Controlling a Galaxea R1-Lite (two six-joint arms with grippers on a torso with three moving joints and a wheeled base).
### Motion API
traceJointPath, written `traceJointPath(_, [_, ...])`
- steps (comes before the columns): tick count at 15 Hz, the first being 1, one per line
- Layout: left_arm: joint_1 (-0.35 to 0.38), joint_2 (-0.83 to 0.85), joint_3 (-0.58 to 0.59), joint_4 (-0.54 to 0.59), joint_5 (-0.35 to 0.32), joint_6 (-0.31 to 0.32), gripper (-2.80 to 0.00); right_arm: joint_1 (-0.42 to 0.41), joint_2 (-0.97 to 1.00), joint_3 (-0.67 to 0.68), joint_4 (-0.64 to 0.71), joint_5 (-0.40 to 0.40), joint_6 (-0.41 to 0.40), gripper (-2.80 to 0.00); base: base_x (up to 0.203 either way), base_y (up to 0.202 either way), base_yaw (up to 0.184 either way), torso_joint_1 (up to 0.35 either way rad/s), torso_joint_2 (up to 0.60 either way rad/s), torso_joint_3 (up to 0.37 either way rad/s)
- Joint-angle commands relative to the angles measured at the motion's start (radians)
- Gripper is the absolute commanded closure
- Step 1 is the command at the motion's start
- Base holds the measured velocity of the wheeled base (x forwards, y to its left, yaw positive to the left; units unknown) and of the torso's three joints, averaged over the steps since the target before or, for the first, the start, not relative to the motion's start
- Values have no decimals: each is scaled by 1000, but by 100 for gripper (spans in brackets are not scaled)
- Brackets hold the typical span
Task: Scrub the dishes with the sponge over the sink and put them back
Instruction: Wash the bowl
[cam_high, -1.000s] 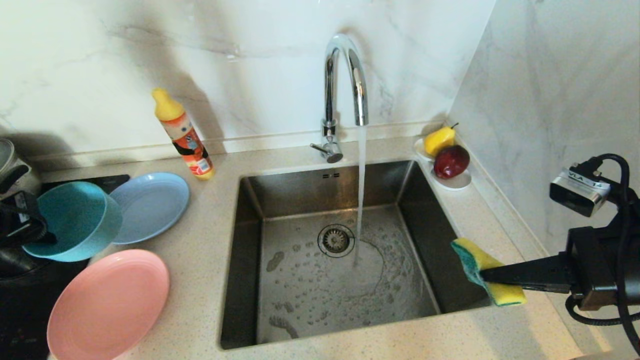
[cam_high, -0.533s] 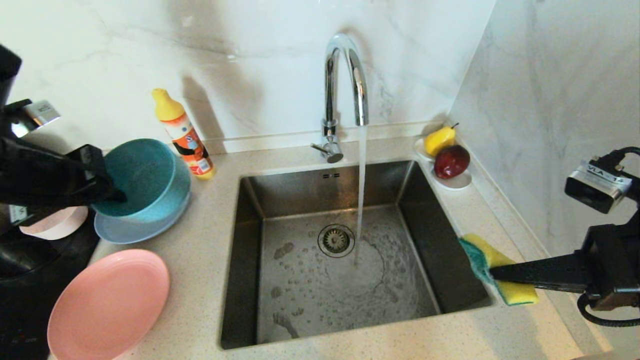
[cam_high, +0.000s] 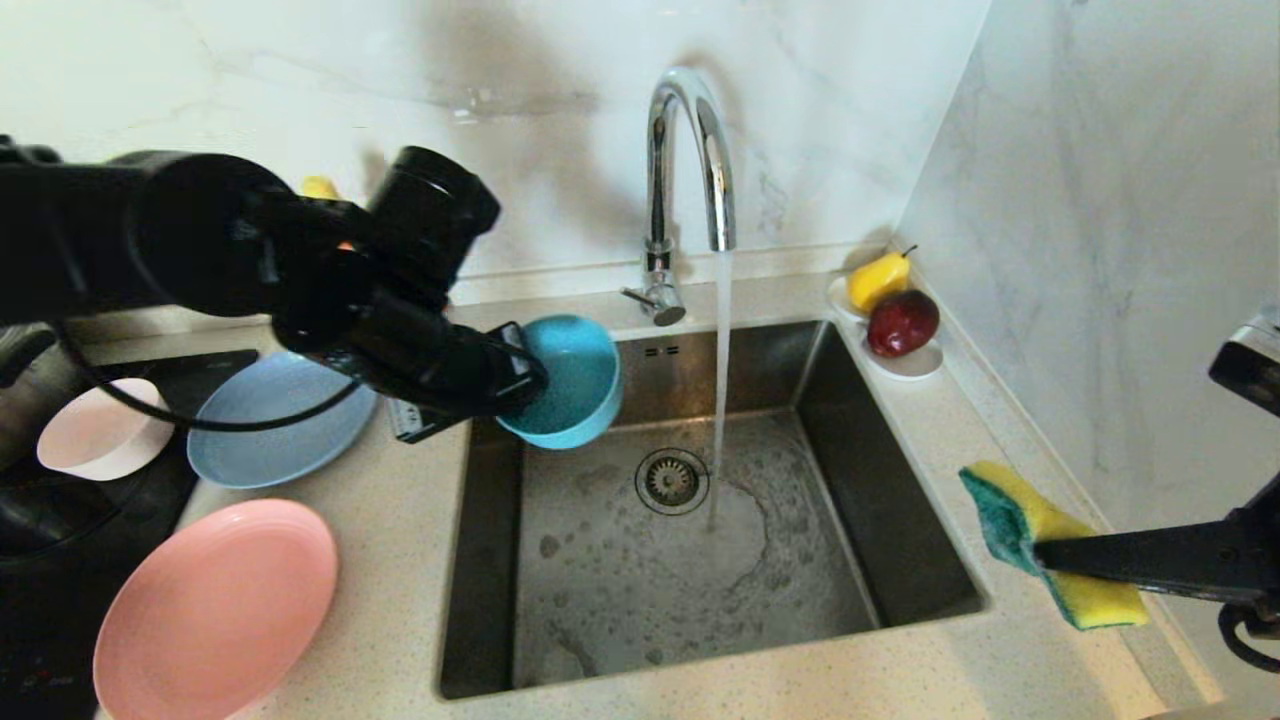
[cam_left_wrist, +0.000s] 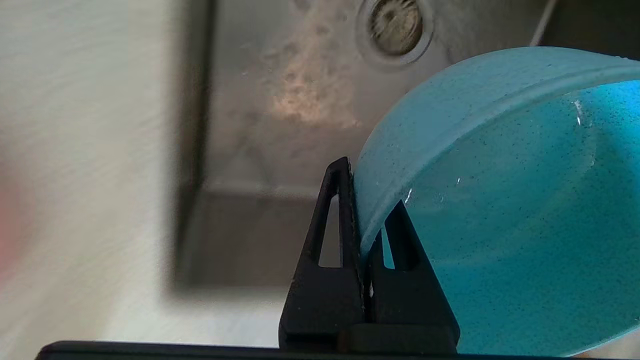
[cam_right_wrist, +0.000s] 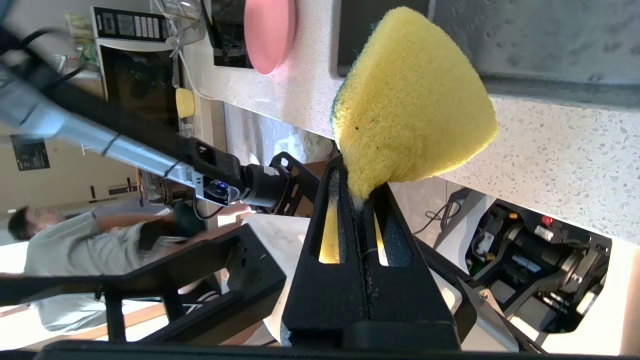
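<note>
**Over the sink's back-left corner: bowl in one gripper, sponge in the other**

Just ahead of the left gripper (cam_high: 520, 385), the teal bowl (cam_high: 565, 380) hangs tilted above the sink (cam_high: 480, 620), its rim pinched between the closed fingers: one finger (cam_left_wrist: 336, 220) outside the wall, the other inside. The running water falls well apart from the bowl, on the far side from the wrist. Off at the sink's right edge, the right gripper (cam_high: 1045, 555) is clamped on the sponge (cam_high: 1040, 540), which hangs over the counter rather than the basin.

To do this step well, I judge the bowl should come under or near the stream with its open face turned toward the sponge, and the sponge should travel inward to meet it above the basin. A rim pinch is a thin hold, so scrubbing pressure should stay light and directed against the fingers.

The bowl is a speckled, matte teal with a thin, plain rim. The sponge is yellow, folded, green scouring layer outward.
</note>
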Motion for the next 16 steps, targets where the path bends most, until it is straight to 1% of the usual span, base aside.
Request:
traceJointPath(1, [-78,177,-73,-27,55,-17,0,1,-35,-1,11,4,3,0,0,0,0,0,0,0])
traceJointPath(3, [-116,251,-129,-37,68,-35,0,1,-49,-1,22,2,3,0,0,0,0,0,0,0])
traceJointPath(6, [-144,339,-227,-42,71,-72,0,1,-71,-1,24,1,3,0,0,0,0,0,0,0])
traceJointPath(7, [-153,354,-238,-56,71,-82,0,1,-76,-1,24,2,3,0,0,0,0,0,0,0])
traceJointPath(12, [-161,392,-237,-143,69,-98,0,1,-76,-3,22,4,3,0,0,0,0,0,0,0])
traceJointPath(16, [-167,395,-237,-173,62,-113,0,1,-68,0,21,4,3,0,0,0,0,0,0,0])
